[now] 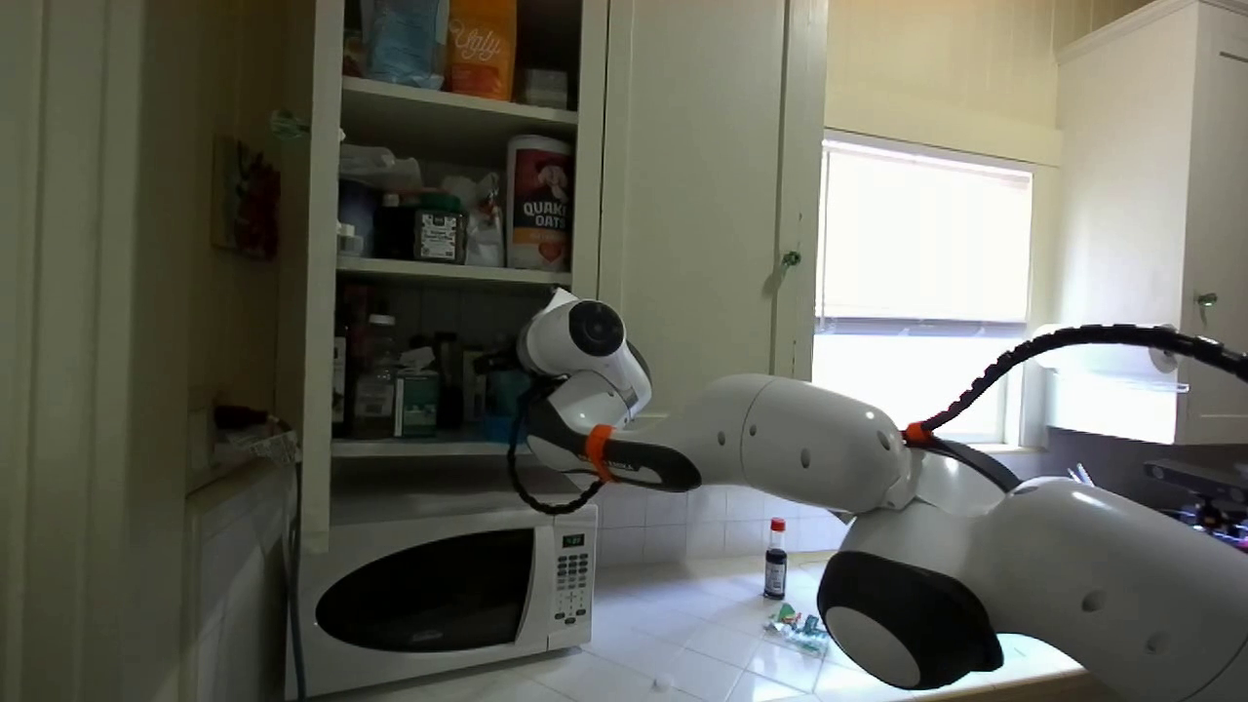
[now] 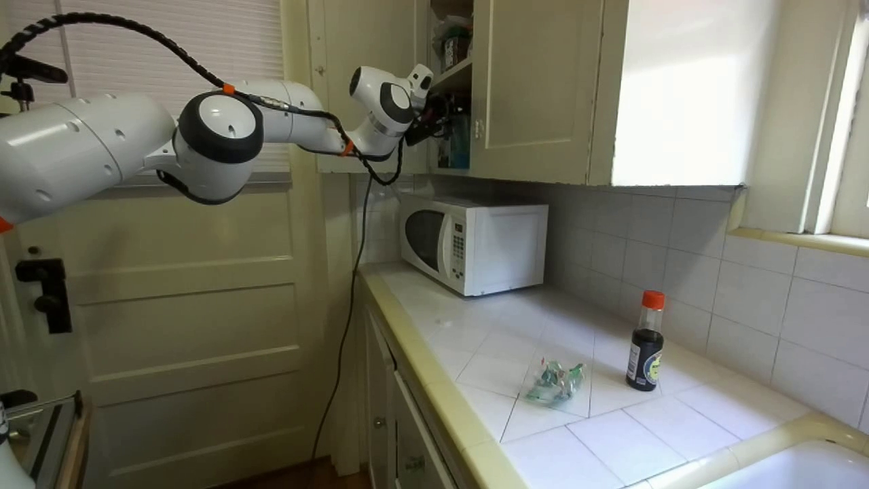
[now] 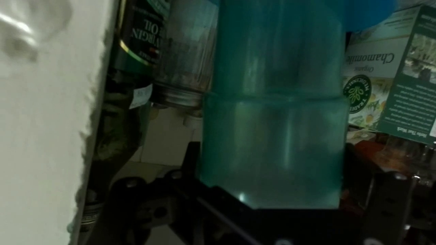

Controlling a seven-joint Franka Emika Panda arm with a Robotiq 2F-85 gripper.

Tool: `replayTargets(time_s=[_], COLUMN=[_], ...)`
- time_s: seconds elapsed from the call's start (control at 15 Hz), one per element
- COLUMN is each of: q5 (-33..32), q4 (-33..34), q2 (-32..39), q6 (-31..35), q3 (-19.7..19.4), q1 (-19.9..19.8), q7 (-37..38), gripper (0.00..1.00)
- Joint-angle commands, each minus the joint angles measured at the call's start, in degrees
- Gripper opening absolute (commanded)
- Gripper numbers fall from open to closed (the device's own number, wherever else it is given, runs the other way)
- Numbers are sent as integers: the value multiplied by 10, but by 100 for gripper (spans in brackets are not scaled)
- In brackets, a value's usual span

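One gripper (image 3: 272, 149): spread wide, its dark fingers (image 3: 191, 158) on either side of the teal container (image 3: 276, 119) and not clamped on it; whether they touch its wall is too dark to tell.
Teal container: translucent, cup-like, ridged partway along, between the fingers; in an exterior view it shows at the bottom shelf (image 1: 409, 448) of the cupboard (image 1: 593, 146), partly hidden by the arm (image 1: 809, 439). Whether it rests directly on the shelf I cannot tell.
Arm: bent, its far end at the cupboard opening in both exterior views.
Oil bottle (image 3: 139, 41): dark green, label upside down in the wrist view, beside a clear jar (image 3: 187, 51).
Tea box (image 3: 385, 71): green and pale, marked Chamomile, across the teal container from the oil bottle.
Blue item (image 3: 368, 13): partly covered by the teal container, shape unclear.
Middle shelf (image 1: 448, 268): holds an oats canister (image 1: 539, 210) and a green-lidded jar (image 1: 441, 234).
Microwave (image 1: 458, 595): below the cupboard, on the tiled counter (image 2: 489, 360).
Red-capped bottle (image 2: 643, 353): upright on the counter, dark inside, near a crumpled clear wrapper (image 2: 555, 384).
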Motion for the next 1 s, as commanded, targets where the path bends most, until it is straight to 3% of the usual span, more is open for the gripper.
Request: replayTargets(time_s=[0.0,0.27,0.4,0.47,0.6,0.73,0.8,0.93], q5=[-9,16,38,34,-6,-16,4,-24], q4=[9,5,-4,-2,22,23,7,18], q2=[6,7,4,5,21,25,17,28], q6=[2,45,71,54,30,32,50,16], q3=[-25,20,71,56,-48,-95,-54,-134], q1=[-1,-13,-19,-17,-11,-7,-5,3], q7=[9,-25,-45,-15,75,101,68,125], gripper=[100,100,100,100,100,100,100,100])
